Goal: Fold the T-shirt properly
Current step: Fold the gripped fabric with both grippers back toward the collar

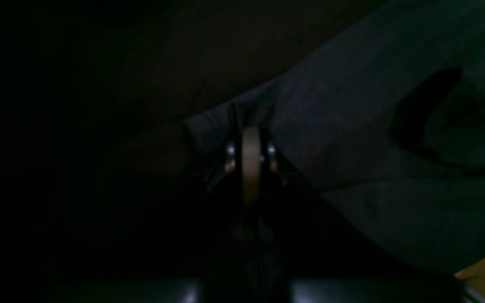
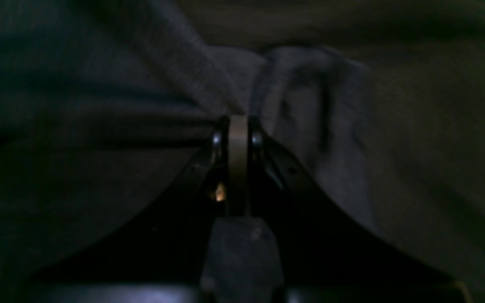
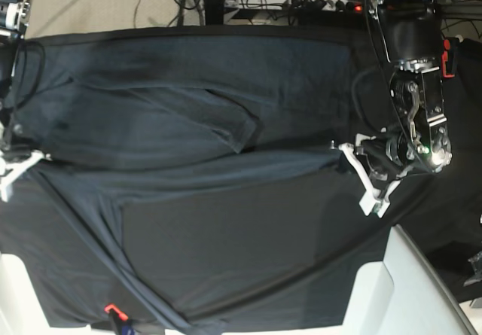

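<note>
T-shirt [image 3: 188,124] spread across black table covering [image 3: 241,260], filling upper and middle of base view. Long axis of the taut fold edge running left to right, from mid-left frame edge to mid-right, about level.

Left gripper [image 3: 348,153] at right end of that edge, mid-right of base view, jaws pressed together on a pinch of T-shirt hem. Confirmed in left wrist view: left gripper [image 1: 251,120] closed at centre frame, grey knit T-shirt [image 1: 373,139] fanning away to upper right.

Right gripper [image 3: 38,156] at far left edge of base view, likewise clamped on cloth. Right wrist view: right gripper [image 2: 238,120] shut at centre, bunched T-shirt [image 2: 301,97] gathered just above and right of the tips.

Key relation: shirt body lying between the two grippers, each holding one end of the same edge, neither nearer than the other (a shared, stretched span). Coming move judged to turn on carrying both ends together across the span, toward upper frame most likely.

Hard to make out:
- Right arm almost wholly cut off at left frame edge; only white finger parts showing.
- Both wrist views very dark; layers held not countable.
- Shirt against covering low in contrast; lower hem line uncertain.
- Small red item [image 3: 111,307] at lower left, identity unclear.
</note>
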